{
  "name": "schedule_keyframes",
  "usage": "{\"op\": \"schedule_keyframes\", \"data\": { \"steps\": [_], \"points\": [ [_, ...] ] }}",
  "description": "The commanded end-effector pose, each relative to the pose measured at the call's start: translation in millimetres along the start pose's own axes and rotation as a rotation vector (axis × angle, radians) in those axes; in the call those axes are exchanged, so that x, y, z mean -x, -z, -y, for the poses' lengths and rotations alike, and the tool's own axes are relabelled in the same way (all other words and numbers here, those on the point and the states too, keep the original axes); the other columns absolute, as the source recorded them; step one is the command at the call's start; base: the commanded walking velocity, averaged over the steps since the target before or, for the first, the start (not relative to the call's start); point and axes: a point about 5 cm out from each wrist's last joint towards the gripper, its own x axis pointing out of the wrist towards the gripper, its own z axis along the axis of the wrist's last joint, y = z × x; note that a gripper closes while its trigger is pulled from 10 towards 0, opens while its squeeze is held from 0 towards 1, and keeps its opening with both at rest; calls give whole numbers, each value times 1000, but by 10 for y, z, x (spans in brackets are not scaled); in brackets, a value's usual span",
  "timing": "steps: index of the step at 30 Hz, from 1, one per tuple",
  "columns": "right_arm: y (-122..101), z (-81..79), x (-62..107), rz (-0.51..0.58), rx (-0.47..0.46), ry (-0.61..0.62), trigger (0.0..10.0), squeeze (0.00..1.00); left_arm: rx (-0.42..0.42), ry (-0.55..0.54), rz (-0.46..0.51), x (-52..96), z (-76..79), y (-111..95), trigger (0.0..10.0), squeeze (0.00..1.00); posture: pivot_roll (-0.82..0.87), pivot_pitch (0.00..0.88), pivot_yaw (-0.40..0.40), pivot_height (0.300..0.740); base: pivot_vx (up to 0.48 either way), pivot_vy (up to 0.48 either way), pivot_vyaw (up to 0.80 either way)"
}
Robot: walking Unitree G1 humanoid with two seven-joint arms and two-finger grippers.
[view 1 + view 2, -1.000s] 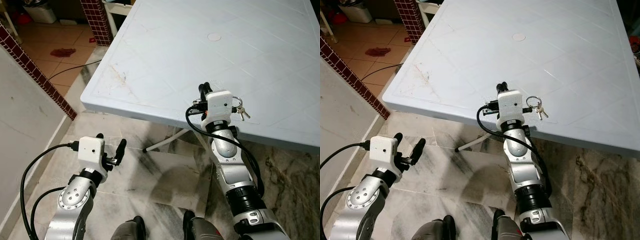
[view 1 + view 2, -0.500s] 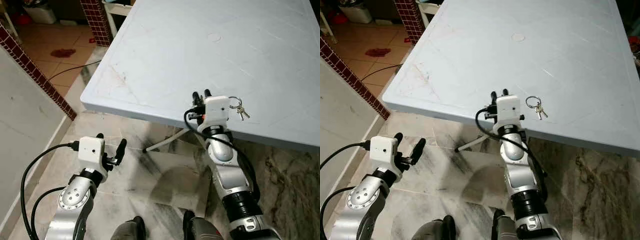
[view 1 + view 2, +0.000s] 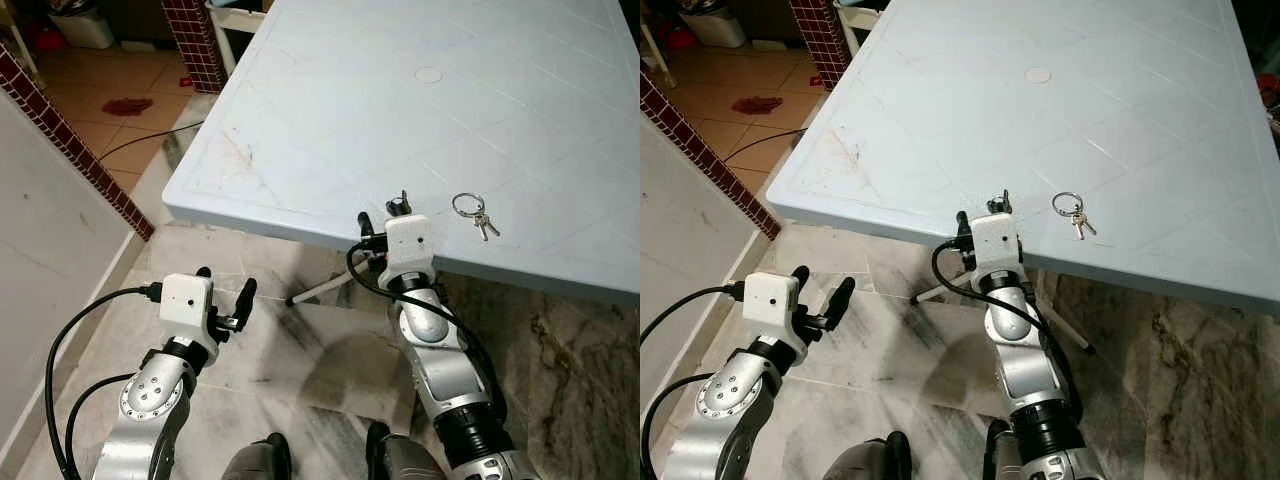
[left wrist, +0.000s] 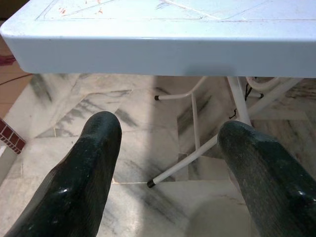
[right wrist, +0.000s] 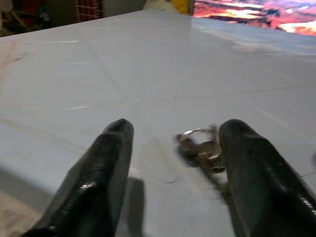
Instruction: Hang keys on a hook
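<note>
Fingers [image 5: 112,168] of the right gripper [image 5: 173,163] are spread apart, a set of keys between them, by the right finger. Gripper sits at the near edge of the pale blue surface [image 3: 400,110], approx. level w/ its top. Other keys lie flat on the surface near that edge, ring plus a few keys, just beyond the fingers and off to the gripper's right, not touching. Left gripper [image 3: 222,296] hangs low over the marble floor [image 3: 910,350], below the surface edge, fingers also spread but empty. White table legs [image 4: 195,123] visible under the surface.
</note>
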Motion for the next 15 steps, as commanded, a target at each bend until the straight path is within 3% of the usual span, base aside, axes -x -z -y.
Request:
{"op": "schedule_keyframes", "data": {
  "steps": [1, 7, 10, 15],
  "points": [
    [-72, 81, -28, 35, 8, 36, 10000, 1000, -5, -6, -24, 35, -26, 58, 10000, 0, 41, 235, 90, 740, 0, 0, 0],
    [-44, 152, -49, 17, -13, 48, 10000, 1000, -5, -4, -24, 33, -23, 61, 10000, 0, 40, 236, 88, 740, 0, 0, 0],
    [-10, 122, -93, -15, -64, -14, 10000, 1000, -4, -3, -25, 33, -23, 59, 10000, 0, 40, 237, 90, 740, 0, 0, 0],
    [-26, 80, -152, -22, -68, -57, 10000, 1000, 3, 10, -20, 49, -23, 50, 10000, 0, 44, 239, 91, 740, 0, 0, 0]
  ]
}}
